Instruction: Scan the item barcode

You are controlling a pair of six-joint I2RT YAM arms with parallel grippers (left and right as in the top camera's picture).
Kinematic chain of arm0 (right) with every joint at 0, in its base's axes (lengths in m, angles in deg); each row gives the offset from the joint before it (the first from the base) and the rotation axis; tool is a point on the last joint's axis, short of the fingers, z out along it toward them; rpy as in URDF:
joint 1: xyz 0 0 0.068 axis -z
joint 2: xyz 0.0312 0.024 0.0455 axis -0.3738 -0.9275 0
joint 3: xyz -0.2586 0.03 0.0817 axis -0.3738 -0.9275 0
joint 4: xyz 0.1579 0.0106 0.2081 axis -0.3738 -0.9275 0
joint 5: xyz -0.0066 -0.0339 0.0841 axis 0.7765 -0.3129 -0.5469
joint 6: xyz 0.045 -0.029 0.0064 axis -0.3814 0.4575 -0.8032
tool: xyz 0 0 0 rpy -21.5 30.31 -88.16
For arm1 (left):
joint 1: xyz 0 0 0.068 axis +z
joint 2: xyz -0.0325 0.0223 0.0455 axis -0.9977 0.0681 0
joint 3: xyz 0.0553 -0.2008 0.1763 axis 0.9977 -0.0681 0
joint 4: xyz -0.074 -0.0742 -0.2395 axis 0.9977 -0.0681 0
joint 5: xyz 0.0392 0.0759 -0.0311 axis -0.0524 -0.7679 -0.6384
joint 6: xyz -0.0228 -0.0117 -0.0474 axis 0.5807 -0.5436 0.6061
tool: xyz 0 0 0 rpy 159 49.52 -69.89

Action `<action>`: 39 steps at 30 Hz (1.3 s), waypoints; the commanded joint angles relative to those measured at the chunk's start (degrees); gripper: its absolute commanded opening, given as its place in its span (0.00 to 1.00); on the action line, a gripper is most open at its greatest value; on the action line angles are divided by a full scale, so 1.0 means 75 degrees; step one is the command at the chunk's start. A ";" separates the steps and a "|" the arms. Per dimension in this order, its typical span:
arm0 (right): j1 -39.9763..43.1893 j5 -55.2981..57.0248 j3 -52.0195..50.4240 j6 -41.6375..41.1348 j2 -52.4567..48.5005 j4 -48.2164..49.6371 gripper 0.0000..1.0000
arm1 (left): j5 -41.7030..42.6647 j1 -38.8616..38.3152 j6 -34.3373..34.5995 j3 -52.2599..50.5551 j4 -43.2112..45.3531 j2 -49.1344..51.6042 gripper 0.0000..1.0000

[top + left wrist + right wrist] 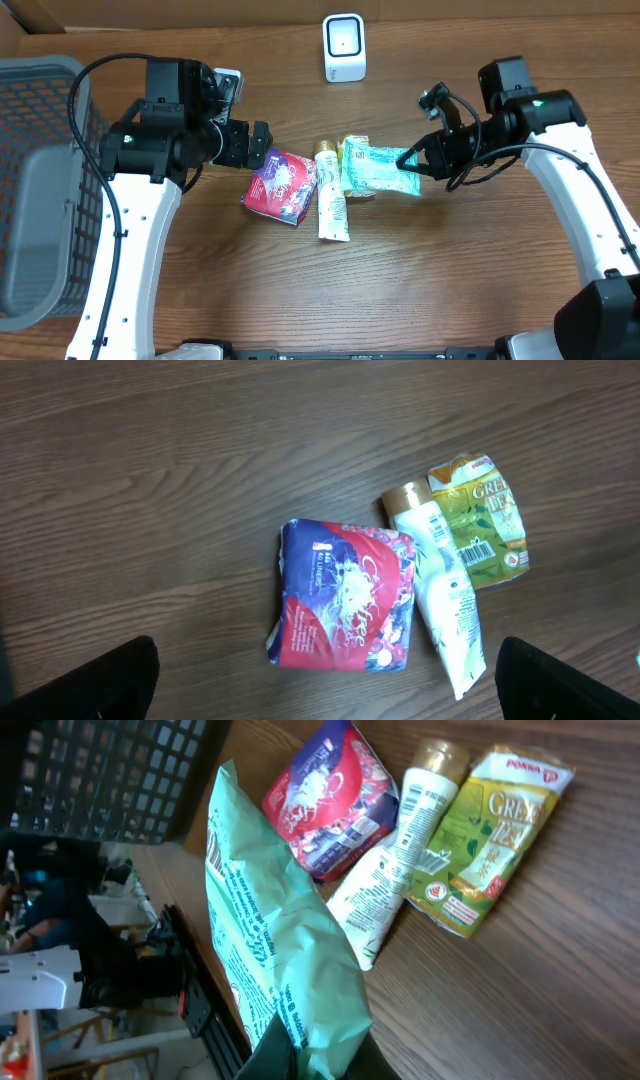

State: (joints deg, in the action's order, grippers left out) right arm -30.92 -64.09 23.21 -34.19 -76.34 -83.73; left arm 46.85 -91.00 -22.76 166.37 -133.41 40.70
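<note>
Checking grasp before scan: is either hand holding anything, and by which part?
Right hand is shut on the mint-green packet, pinching the end edge nearest that arm. Left hand is open and holds nothing.

From here the tabletop [450,270] reads as smooth, dull-sheened wood grain. I see crinkled plastic film on the mint pouch [270,950], glossy wrap on the red pack [345,595], and smooth plastic on the cream tube [445,595].
</note>
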 commanded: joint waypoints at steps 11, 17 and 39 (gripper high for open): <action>0.0032 -0.0192 0.0248 0.0979 0.0096 -0.0137 0.04 | 0.0096 -0.0020 0.0134 -0.0035 0.0085 0.0003 1.00; 0.0026 -0.0274 0.0248 0.0976 0.0096 -0.0149 0.04 | 0.0009 0.0131 0.0082 -0.0029 0.0283 0.0003 1.00; -0.0006 -0.0201 0.0248 -0.0038 0.0096 0.0723 0.04 | 0.0405 0.1352 -0.0950 -0.0032 -0.0373 0.0003 1.00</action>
State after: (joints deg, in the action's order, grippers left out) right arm -30.94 -64.97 23.39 -31.72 -76.34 -79.60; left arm 49.01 -80.49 -28.18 166.37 -136.36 40.70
